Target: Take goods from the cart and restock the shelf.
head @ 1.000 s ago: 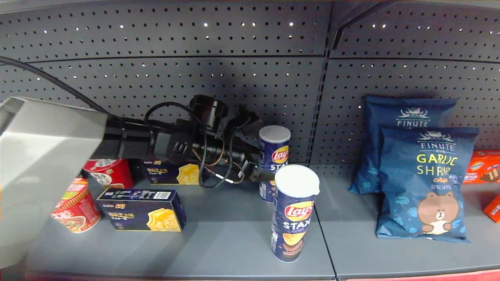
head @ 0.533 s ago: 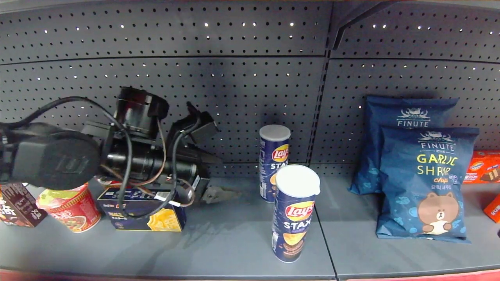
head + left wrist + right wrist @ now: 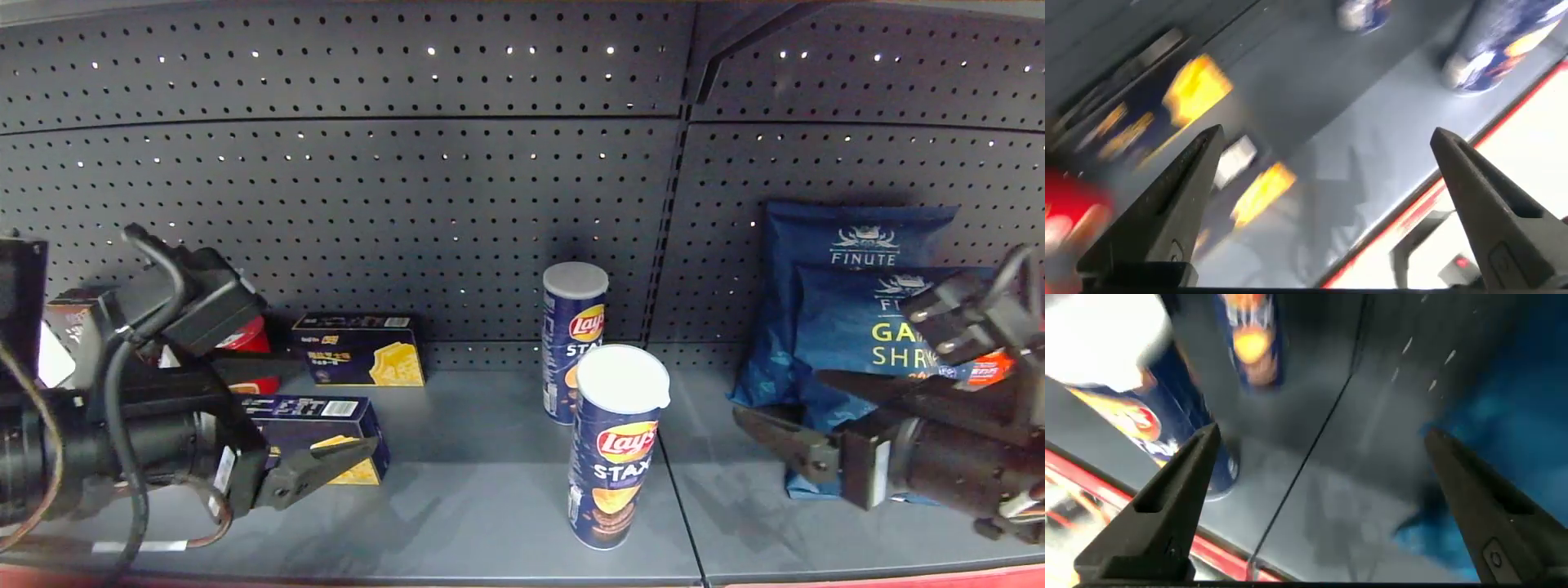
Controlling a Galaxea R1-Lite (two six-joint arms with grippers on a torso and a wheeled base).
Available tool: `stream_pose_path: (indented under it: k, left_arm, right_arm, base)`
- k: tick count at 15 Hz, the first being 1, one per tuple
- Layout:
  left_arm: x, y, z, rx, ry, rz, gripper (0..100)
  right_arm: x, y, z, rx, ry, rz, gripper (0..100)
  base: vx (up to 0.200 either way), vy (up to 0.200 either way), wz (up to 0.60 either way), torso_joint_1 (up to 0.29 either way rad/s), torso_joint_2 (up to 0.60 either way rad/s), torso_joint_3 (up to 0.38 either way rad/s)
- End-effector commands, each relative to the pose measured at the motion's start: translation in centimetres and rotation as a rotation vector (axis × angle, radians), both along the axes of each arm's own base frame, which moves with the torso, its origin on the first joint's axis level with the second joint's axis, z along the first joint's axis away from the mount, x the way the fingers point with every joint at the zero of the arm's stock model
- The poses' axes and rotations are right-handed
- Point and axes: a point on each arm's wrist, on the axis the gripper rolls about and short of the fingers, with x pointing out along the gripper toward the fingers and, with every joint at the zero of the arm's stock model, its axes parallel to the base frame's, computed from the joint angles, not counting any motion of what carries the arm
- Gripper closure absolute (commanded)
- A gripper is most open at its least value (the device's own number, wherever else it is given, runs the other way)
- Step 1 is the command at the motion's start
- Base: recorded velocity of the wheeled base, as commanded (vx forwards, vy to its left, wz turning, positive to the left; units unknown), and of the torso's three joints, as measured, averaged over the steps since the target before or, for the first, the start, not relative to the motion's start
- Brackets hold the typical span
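While both grippers hover empty over the grey shelf, two tall blue chip cans stand upright near its middle. The front can is close to the front edge, and the rear can is just behind it, toward the back edge. The left gripper, fingers wide apart, hangs over the front left part beside a dark blue box. The right gripper, fingers also spread, is near the front right, before blue snack bags at the back edge.
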Motion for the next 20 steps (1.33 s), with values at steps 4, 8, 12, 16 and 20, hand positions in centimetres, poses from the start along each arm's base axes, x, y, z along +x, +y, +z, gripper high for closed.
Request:
stream_pose_path:
  k: [4, 8, 12, 16, 20]
  left_arm:
    - [-3.4, 1.5, -0.3, 0.008, -0.059, 0.051, 0]
    - [-2.9, 2.4, 0.0, -0.005, -0.085, 0.119, 0]
    - [-2.4, 2.3, 0.3, -0.021, -0.127, 0.122, 0]
    - [-2.2, 2.4, 0.2, -0.018, -0.122, 0.132, 0]
    - [-2.2, 2.6, 0.2, -0.016, -0.122, 0.142, 0]
  right_arm:
    - [1.9, 2.3, -5.7, -0.166, 0.177, -0.023, 0]
    - [2.5, 3.0, -6.6, -0.186, 0.206, -0.009, 0]
    - [3.6, 3.9, -7.1, -0.187, 0.216, -0.005, 0]
    - [5.1, 5.5, -7.2, -0.184, 0.21, 0.007, 0]
    - [5.6, 6.2, -7.1, -0.172, 0.193, 0.018, 0]
  base:
    - [0.0, 0.0, 0.0, 0.0, 0.0, 0.0]
    - [0.0, 0.0, 0.0, 0.0, 0.0, 0.0]
    - [0.0, 0.0, 0.0, 0.0, 0.0, 0.0]
    - [0.0, 0.0, 0.0, 0.0, 0.0, 0.0]
    - [0.0, 0.0, 0.0, 0.0, 0.0, 0.0]
